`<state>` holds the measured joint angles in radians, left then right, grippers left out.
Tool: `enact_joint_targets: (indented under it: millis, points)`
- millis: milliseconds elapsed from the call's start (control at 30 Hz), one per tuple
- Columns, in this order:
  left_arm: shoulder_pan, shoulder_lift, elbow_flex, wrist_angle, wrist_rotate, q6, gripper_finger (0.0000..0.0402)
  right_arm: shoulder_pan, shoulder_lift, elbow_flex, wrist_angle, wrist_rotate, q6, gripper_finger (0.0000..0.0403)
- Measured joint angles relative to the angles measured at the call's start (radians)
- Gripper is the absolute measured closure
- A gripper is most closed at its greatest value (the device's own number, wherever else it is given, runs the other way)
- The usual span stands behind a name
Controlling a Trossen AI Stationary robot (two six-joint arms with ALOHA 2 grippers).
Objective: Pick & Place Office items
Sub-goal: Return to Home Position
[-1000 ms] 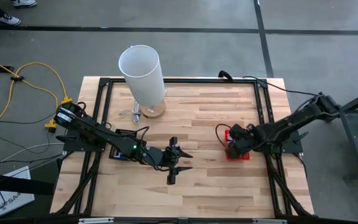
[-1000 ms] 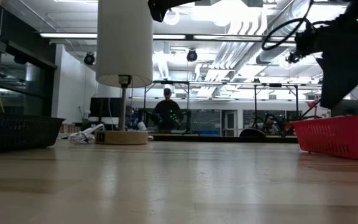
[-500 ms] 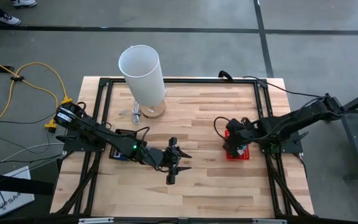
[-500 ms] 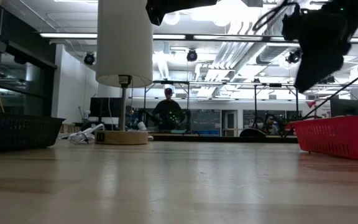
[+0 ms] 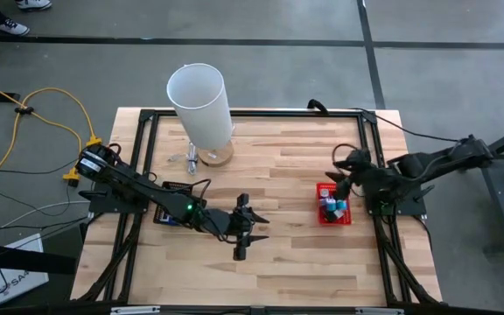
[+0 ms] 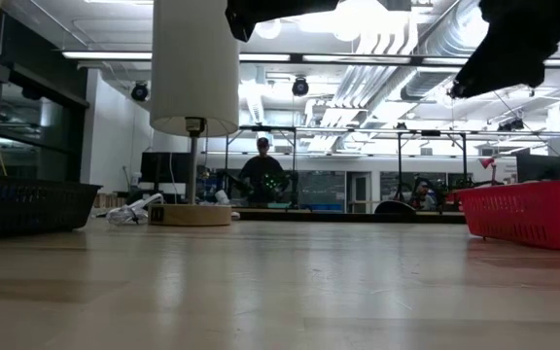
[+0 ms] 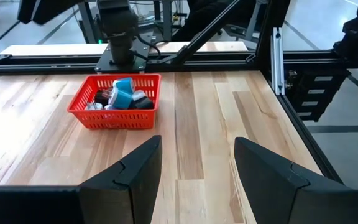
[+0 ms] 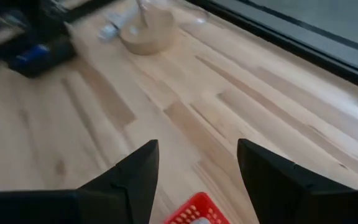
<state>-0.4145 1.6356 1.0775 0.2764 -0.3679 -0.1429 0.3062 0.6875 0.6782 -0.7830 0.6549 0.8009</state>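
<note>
The office items, small blue, teal, black and white pieces, lie piled inside the red mesh basket, which stands on the right half of the table. The left wrist view shows them too, office items in the basket. My right gripper is open and hangs above the basket's far edge; its wrist view shows only the basket's rim. My left gripper is open over the table's middle, pointing toward the basket from well to its left.
A tall white cylinder stands on a round wooden base at the far left, with small white bits beside it. A black tray with something blue sits under my left arm. Bare wood lies between the grippers. A person stands in the room behind.
My right gripper has risen from right over the red basket and drawn back toward the table's far right, uncovering the pieces inside the basket. The basket and my left arm have stayed where they were.
</note>
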Motion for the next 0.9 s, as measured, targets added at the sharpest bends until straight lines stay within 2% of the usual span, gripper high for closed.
enact_joint_targets:
  millis: [300,567,900]
  points:
    - [0.000,0.000,0.000,-0.005,0.000,-0.013,0.0208,0.029,-0.311,-0.198,0.157,-0.007,-0.073,0.0199]
    - [0.000,0.000,0.000,-0.015,0.001,-0.026,0.0208,0.030,-0.519,-0.323,0.263,-0.042,-0.142,0.0199]
    - [0.000,0.000,0.000,-0.015,0.001,-0.026,0.0208,0.030,-0.679,-0.474,0.519,-0.214,-0.309,0.0199]
